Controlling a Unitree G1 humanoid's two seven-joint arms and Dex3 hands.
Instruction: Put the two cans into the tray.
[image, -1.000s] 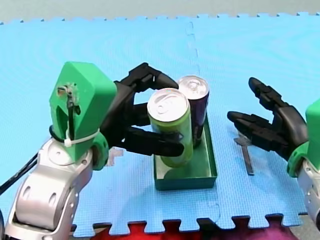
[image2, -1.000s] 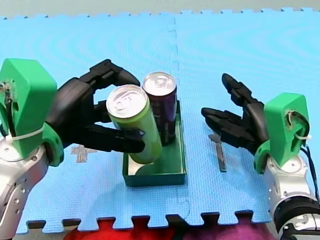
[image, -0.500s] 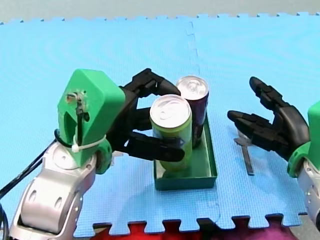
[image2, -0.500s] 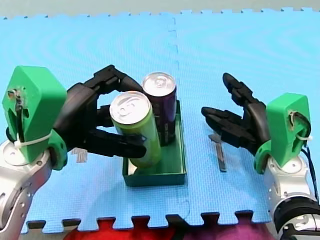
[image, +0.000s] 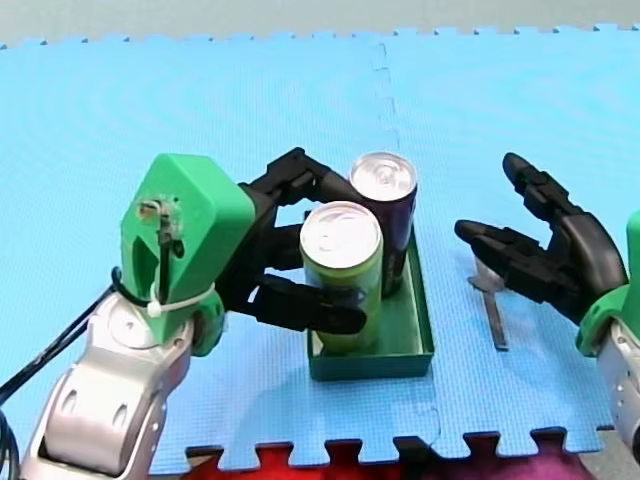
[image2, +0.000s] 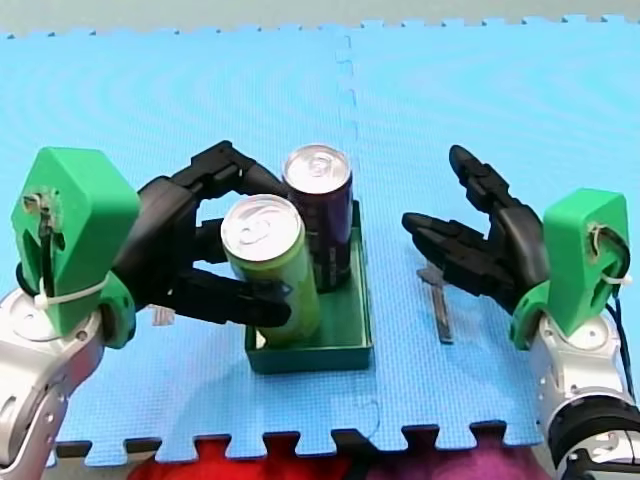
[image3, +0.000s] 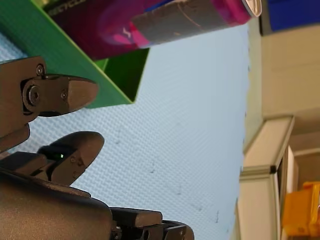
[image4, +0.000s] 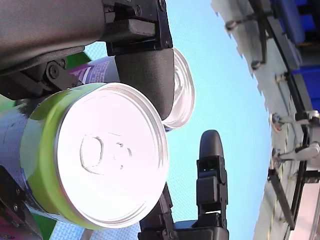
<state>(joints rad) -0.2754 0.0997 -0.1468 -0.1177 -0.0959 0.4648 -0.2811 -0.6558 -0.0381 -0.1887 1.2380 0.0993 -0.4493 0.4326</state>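
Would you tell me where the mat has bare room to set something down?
Free: the blue foam mat behind the green rectangular tray. Crowded: the tray, holding a dark purple can and the lime green can gripped by the left hand; to its right, the right hand by a grey flat strip.

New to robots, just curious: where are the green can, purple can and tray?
green can (image: 345, 270): first head view, side wall below the lid; left hand (image: 252, 252) grips it.
purple can (image: 398, 240): first head view, side wall beside the green can.
tray (image: 372, 366): first head view, its front wall.
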